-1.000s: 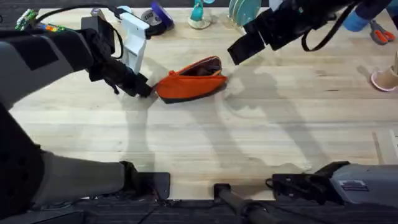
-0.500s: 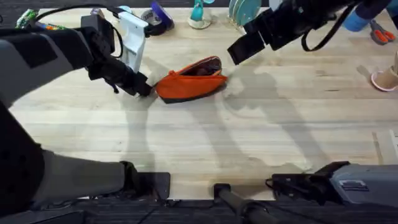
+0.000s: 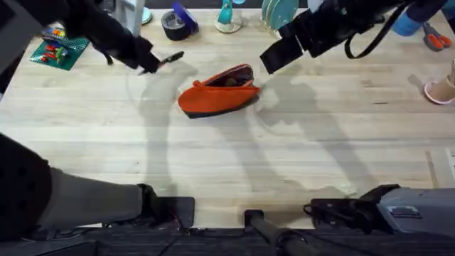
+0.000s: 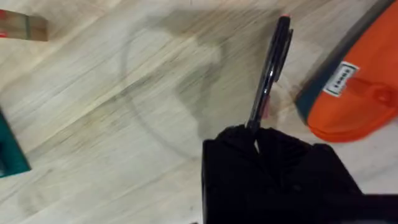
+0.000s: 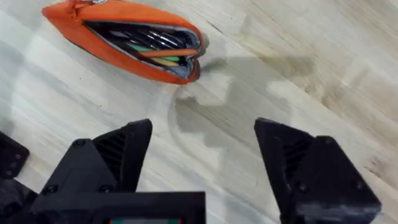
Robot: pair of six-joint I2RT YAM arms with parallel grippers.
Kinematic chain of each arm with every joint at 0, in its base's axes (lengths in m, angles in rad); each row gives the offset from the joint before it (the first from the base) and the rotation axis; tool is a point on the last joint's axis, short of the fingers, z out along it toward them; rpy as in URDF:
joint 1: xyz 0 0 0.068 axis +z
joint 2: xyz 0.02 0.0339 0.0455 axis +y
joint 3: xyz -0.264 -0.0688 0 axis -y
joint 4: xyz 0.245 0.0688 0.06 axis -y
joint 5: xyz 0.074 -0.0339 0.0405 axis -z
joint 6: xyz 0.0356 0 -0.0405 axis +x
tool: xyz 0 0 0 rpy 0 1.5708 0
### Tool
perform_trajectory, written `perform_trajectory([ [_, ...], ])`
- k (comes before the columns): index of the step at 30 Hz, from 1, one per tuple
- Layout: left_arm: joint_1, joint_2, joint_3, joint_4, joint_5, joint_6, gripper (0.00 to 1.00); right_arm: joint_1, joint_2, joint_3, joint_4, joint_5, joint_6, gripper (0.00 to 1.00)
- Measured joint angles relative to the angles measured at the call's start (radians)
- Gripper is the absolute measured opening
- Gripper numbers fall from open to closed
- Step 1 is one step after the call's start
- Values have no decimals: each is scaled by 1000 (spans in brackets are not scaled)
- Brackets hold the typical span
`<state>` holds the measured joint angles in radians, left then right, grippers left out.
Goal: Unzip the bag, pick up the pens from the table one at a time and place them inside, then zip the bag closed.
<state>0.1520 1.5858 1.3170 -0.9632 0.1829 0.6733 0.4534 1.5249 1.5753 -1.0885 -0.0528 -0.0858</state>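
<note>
The orange bag (image 3: 219, 92) lies mid-table (image 3: 284, 156), its zipper open, several pens (image 5: 152, 46) already inside. Off to its left, the left gripper (image 3: 151, 65) hangs above the wood, jaws clamped on a dark pen (image 4: 268, 71). The right gripper (image 5: 202, 155) hovers near the bag's right end, jaws spread wide, holding nothing.

I see the orange bag (image 3: 219, 94) lying on the table (image 3: 284, 156) near centre, navy underside showing, zipper open, several pens (image 5: 152, 46) inside. One dark pen (image 4: 268, 74) with a red tip is off the table, pinched at one end.
</note>
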Motion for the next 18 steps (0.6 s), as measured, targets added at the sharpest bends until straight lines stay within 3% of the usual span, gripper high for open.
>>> perform_trajectory([
  [12,-7,0,265,-350,34,0,41,0,0,0,1,0,0,995],
  [15,-36,0,313,-400,39,-1,41,0,0,0,1,0,0,995],
  [18,-98,-2,338,-405,45,-1,41,0,0,0,1,0,0,995],
])
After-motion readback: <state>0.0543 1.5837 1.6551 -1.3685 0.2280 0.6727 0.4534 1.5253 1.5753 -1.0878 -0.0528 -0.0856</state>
